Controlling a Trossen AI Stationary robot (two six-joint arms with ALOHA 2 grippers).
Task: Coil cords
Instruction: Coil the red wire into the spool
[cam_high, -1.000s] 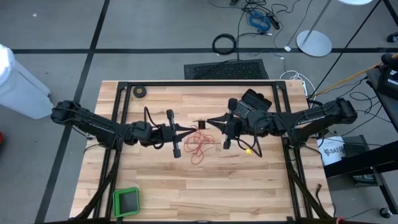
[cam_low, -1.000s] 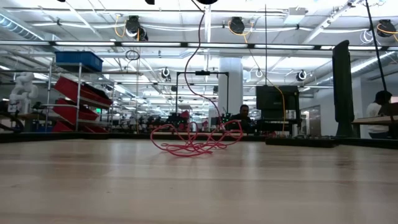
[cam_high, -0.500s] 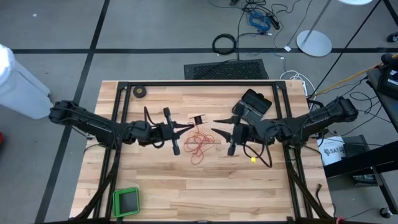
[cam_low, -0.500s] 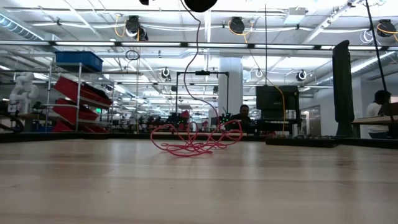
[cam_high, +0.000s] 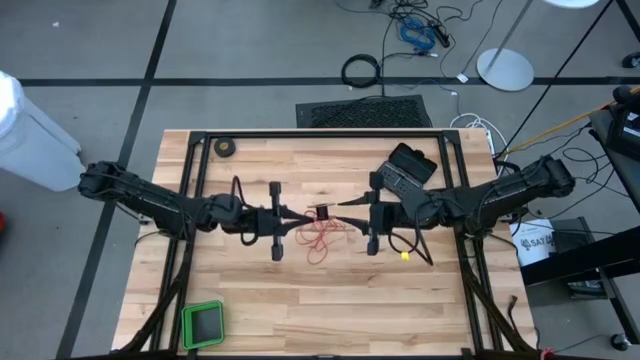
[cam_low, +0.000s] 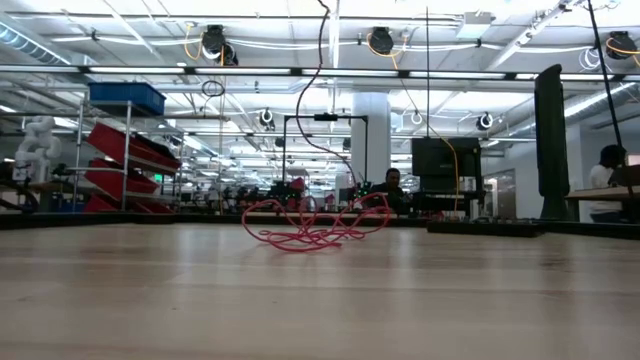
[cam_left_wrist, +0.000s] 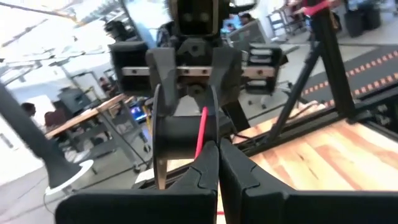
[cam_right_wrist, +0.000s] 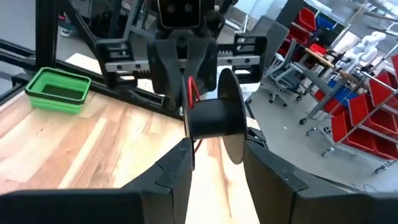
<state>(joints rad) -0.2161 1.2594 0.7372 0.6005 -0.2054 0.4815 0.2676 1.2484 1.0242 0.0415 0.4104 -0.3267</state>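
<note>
The red wire lies as a loose heap (cam_high: 320, 237) (cam_low: 315, 232) on the middle of the wooden table, and one strand (cam_low: 322, 60) rises from it. High above the heap, my left gripper (cam_high: 303, 215) (cam_left_wrist: 217, 158) is shut on that strand beside the small black reel (cam_high: 322, 212) (cam_left_wrist: 180, 137) (cam_right_wrist: 214, 118). My right gripper (cam_high: 338, 209) (cam_right_wrist: 217, 146) faces it, level, its fingers standing on either side of the reel's two flanges. My left gripper pinches the red wire (cam_left_wrist: 202, 127) between its two fingertips, right next to the reel, coming level from the table's left. The wire hangs slack from there to the heap on the table. My right gripper brackets the reel's flanges (cam_right_wrist: 235, 124); whether its fingers touch them I cannot tell.
A black tape roll (cam_high: 226, 148) lies at the far left corner and a green tray (cam_high: 203, 323) at the near left. A black device (cam_high: 410, 165) sits far right of centre, and a small yellow piece (cam_high: 403, 255) lies under my right arm.
My right gripper has opened and shifted a little toward the near edge. My left wrist has rolled. The reel, which stood to the far side of the two grippers' tips, now sits between my right gripper's fingers. The heap has stayed where it was.
</note>
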